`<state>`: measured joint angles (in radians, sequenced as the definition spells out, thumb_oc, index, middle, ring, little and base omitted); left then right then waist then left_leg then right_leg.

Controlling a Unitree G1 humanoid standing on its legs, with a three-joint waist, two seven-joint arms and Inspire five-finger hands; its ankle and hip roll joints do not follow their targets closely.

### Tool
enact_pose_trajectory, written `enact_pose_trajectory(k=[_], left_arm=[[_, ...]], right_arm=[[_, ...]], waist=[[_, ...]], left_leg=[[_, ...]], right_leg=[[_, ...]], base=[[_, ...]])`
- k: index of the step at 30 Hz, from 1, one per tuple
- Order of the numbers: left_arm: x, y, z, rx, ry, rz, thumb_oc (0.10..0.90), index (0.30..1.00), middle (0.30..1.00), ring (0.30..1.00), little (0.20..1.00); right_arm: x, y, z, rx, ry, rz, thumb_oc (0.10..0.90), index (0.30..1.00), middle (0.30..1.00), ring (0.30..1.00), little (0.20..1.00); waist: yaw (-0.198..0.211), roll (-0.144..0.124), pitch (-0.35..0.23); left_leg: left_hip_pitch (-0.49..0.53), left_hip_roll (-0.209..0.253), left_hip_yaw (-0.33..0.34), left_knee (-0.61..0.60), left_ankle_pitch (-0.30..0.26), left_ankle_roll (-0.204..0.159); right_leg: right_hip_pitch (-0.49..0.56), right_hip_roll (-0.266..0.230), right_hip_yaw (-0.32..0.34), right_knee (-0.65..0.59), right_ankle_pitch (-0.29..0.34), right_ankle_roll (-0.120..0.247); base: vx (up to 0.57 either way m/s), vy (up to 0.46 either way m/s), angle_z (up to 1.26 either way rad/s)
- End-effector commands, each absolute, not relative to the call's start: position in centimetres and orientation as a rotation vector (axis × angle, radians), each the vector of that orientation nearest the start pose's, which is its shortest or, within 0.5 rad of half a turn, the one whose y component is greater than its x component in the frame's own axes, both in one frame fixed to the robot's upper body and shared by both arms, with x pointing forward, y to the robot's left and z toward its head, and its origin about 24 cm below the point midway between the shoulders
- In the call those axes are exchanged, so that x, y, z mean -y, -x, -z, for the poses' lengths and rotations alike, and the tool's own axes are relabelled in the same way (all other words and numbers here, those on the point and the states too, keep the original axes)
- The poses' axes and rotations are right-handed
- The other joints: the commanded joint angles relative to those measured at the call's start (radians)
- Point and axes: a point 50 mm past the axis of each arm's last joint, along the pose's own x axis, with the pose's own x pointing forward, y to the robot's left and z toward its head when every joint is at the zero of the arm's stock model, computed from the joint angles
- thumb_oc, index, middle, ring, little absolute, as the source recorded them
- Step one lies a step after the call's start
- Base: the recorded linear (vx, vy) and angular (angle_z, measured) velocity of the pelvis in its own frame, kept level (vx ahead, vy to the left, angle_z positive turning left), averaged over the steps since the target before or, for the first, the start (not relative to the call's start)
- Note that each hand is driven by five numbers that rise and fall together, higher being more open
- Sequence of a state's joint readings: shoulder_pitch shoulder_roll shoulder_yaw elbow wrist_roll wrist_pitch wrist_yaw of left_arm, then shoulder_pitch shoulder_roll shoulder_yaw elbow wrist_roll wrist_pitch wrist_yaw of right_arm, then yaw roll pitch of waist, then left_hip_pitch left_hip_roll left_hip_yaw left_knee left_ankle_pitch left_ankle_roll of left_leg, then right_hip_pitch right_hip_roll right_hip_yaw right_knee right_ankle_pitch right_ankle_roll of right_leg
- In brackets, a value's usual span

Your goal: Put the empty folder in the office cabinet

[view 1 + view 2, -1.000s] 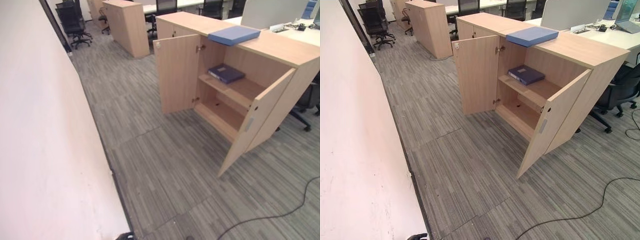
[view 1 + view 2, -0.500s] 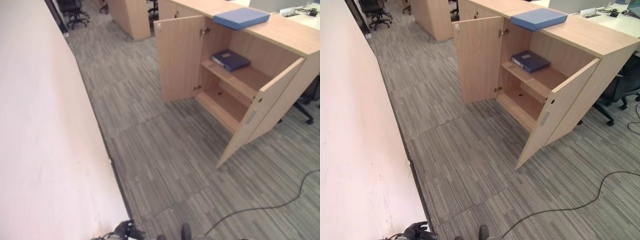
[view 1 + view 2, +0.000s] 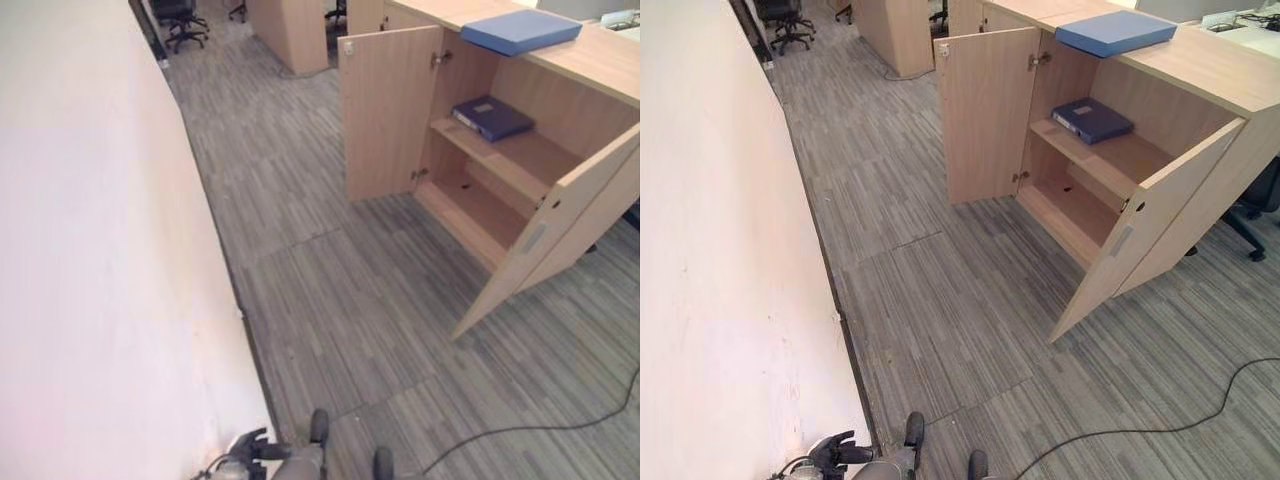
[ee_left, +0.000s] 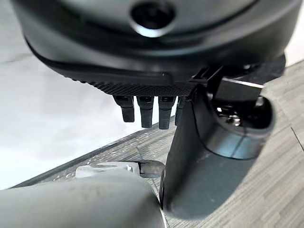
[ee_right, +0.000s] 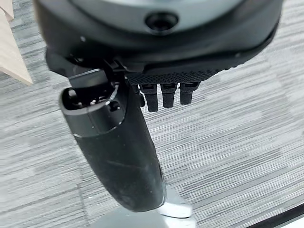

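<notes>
The view has swung left; a flat blue folder [image 3: 1114,32] tops the wooden cabinet [image 3: 1200,85], both hands' fingers hanging straight

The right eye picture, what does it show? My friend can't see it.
A wooden cabinet stands with both doors open on a grey striped carpet. One blue folder lies on top of it and a darker blue folder lies on its upper shelf. A pale wall runs along the left.
</notes>
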<state>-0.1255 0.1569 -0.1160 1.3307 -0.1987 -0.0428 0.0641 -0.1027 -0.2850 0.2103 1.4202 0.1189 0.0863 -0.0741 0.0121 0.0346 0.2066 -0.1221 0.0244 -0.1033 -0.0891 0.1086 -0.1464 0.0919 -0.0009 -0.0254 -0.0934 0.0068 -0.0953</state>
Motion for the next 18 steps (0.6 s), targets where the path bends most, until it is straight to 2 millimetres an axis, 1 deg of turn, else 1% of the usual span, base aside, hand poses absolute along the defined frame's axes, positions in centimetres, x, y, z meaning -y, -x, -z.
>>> enact_pose_trajectory(k=[1,2,3,4,5,6,7,8,9,10,11,12,13,14,15,16,17,18], left_arm=[[-21.8,-3.5,17.5,-1.42,-0.177,-0.166,0.8,0.9,0.9,0.9,0.9],[-21.8,-3.5,17.5,-1.42,-0.177,-0.166,0.8,0.9,0.9,0.9,0.9],[-22.1,-3.5,17.4,-1.416,-0.175,-0.174,0.8,0.9,0.9,0.9,0.9],[-22.2,-3.5,17.4,-1.414,-0.175,-0.179,0.8,0.9,0.9,0.9,0.9],[-22.4,-3.6,17.4,-1.412,-0.175,-0.187,0.8,0.9,0.9,0.9,0.9],[-22.4,-3.6,17.4,-1.412,-0.175,-0.187,0.8,0.9,0.9,0.9,0.9],[-22.7,-4.0,17.3,-1.396,-0.172,-0.198,0.8,0.9,0.9,0.9,0.9],[-22.8,-4.1,17.2,-1.395,-0.169,-0.204,0.8,0.9,0.9,0.9,0.9],[-22.9,-4.2,17.2,-1.394,-0.169,-0.212,0.8,0.9,0.9,0.9,0.9],[-22.9,-4.2,17.2,-1.394,-0.168,-0.212,0.8,0.9,0.9,0.9,0.9],[-23.3,-4.2,17.1,-1.392,-0.169,-0.225,0.8,0.9,0.9,0.9,0.9],[-23.2,-4.2,17.1,-1.391,-0.167,-0.222,0.8,0.9,0.9,0.9,0.9],[-23.1,-4.2,17.1,-1.39,-0.173,-0.217,0.8,0.9,0.9,0.9,0.9],[-23.1,-4.2,17.2,-1.393,-0.181,-0.21,0.8,0.9,0.9,0.9,0.9],[-23.2,-4.2,17.2,-1.398,-0.188,-0.203,0.8,0.9,0.9,0.9,0.9],[-23.1,-4.0,17.2,-1.407,-0.19,-0.198,0.8,0.9,0.9,0.9,0.9],[-23.1,-4.0,17.2,-1.407,-0.19,-0.198,0.8,0.9,0.9,0.9,0.9],[-23.1,-3.8,17.2,-1.414,-0.186,-0.201,0.8,0.9,0.9,0.9,0.9]], right_arm=[[26.7,-5.4,16.1,-1.479,0.399,0.153,0.8,0.9,0.9,0.9,0.9],[26.7,-5.4,16.1,-1.479,0.399,0.153,0.8,0.9,0.9,0.9,0.9],[26.6,-5.3,16.1,-1.489,0.401,0.131,0.8,0.9,0.9,0.9,0.9],[26.6,-5.2,16.2,-1.493,0.404,0.121,0.8,0.9,0.9,0.9,0.9],[26.7,-5.5,16.1,-1.486,0.405,0.119,0.8,0.9,0.9,0.9,0.9],[26.7,-5.5,16.1,-1.486,0.405,0.119,0.8,0.9,0.9,0.9,0.9],[26.8,-6.8,15.9,-1.442,0.38,0.141,0.8,0.9,0.9,0.9,0.9],[26.9,-7.4,15.7,-1.418,0.362,0.168,0.8,0.9,0.9,0.9,0.9],[26.9,-8.1,15.6,-1.392,0.344,0.19,0.8,0.9,0.9,0.9,0.9],[26.9,-8.1,15.6,-1.392,0.344,0.19,0.8,0.9,0.9,0.9,0.9],[26.4,-8.9,15.6,-1.347,0.327,0.205,0.8,0.9,0.9,0.9,0.9],[26.2,-9.0,15.6,-1.339,0.324,0.205,0.8,0.9,0.9,0.9,0.9],[26.1,-9.0,15.7,-1.338,0.323,0.202,0.8,0.9,0.9,0.9,0.9],[26.1,-8.9,15.7,-1.339,0.32,0.199,0.8,0.9,0.9,0.9,0.9],[26.0,-8.8,15.7,-1.343,0.316,0.203,0.8,0.9,0.9,0.9,0.9],[26.1,-8.9,15.7,-1.339,0.304,0.215,0.8,0.9,0.9,0.9,0.9],[26.1,-8.9,15.7,-1.339,0.304,0.215,0.8,0.9,0.9,0.9,0.9],[26.1,-9.2,15.6,-1.324,0.279,0.232,0.8,0.9,0.9,0.9,0.9]], waist=[[0.04,-0.023,-0.057],[0.04,-0.024,-0.057],[0.06,-0.029,-0.076],[0.073,-0.03,-0.085],[0.083,-0.03,-0.09],[0.083,-0.03,-0.091],[0.09,-0.023,-0.084],[0.086,-0.014,-0.076],[0.076,-0.006,-0.061],[0.077,-0.005,-0.063],[0.053,0.021,-0.043],[0.045,0.028,-0.041],[0.036,0.035,-0.036],[0.029,0.037,-0.031],[0.023,0.038,-0.024],[0.016,0.039,-0.024],[0.016,0.04,-0.023],[0.006,0.037,-0.012]], left_leg=[[-0.09,-0.057,0.026,0.055,0.058,0.089],[-0.091,-0.057,0.027,0.056,0.057,0.089],[-0.098,-0.072,0.055,0.093,0.022,0.112],[-0.098,-0.079,0.069,0.107,0.004,0.127],[-0.085,-0.086,0.088,0.108,-0.015,0.143],[-0.085,-0.086,0.088,0.108,-0.015,0.143],[-0.041,-0.104,0.114,0.097,-0.043,0.171],[-0.017,-0.115,0.122,0.092,-0.054,0.19],[0.017,-0.123,0.123,0.088,-0.065,0.206],[0.014,-0.121,0.124,0.088,-0.065,0.206],[0.09,-0.133,0.111,0.076,-0.1,0.231],[0.109,-0.13,0.104,0.073,-0.109,0.232],[0.129,-0.125,0.096,0.069,-0.115,0.229],[0.147,-0.123,0.091,0.066,-0.123,0.226],[0.164,-0.117,0.088,0.062,-0.133,0.22],[0.172,-0.115,0.084,0.06,-0.14,0.215],[0.173,-0.115,0.083,0.059,-0.14,0.214],[0.195,-0.115,0.083,0.059,-0.152,0.208]], right_leg=[[0.171,0.002,0.034,0.04,-0.151,0.141],[0.171,0.001,0.035,0.04,-0.151,0.141],[0.16,-0.044,0.029,0.075,-0.152,0.172],[0.141,-0.067,0.023,0.122,-0.142,0.187],[0.11,-0.096,0.016,0.198,-0.106,0.208],[0.11,-0.095,0.016,0.198,-0.106,0.208],[0.007,-0.137,0.013,0.408,0.017,0.247],[-0.044,-0.154,0.019,0.526,0.11,0.251],[-0.085,-0.165,0.016,0.632,0.162,0.234],[-0.088,-0.164,0.017,0.631,0.164,0.233],[-0.173,-0.198,-0.034,0.796,0.153,0.197],[-0.203,-0.19,-0.054,0.791,0.116,0.186],[-0.228,-0.175,-0.078,0.755,0.069,0.176],[-0.235,-0.166,-0.101,0.698,0.033,0.175],[-0.252,-0.154,-0.129,0.626,0.013,0.174],[-0.252,-0.146,-0.145,0.551,0.014,0.18],[-0.251,-0.145,-0.146,0.55,0.014,0.18],[-0.276,-0.127,-0.149,0.452,0.025,0.188]], base=[[0.22,0.13,-0.73],[0.36,0.238,-0.61],[0.35,0.25,-0.47],[0.47,0.337,-0.21],[0.23,0.173,-0.28],[0.26,0.247,-0.57],[0.22,0.262,-0.87],[0.28,0.355,-0.85],[0.13,0.197,-0.47],[0.27,0.317,-0.03],[0.29,0.258,0.19],[0.36,0.272,0.16],[0.21,0.046,0.21],[0.21,-0.006,0.17],[0.2,-0.042,0.19],[0.13,-0.038,0.06],[0.14,-0.044,0.08],[0.25,-0.085,0.18]])
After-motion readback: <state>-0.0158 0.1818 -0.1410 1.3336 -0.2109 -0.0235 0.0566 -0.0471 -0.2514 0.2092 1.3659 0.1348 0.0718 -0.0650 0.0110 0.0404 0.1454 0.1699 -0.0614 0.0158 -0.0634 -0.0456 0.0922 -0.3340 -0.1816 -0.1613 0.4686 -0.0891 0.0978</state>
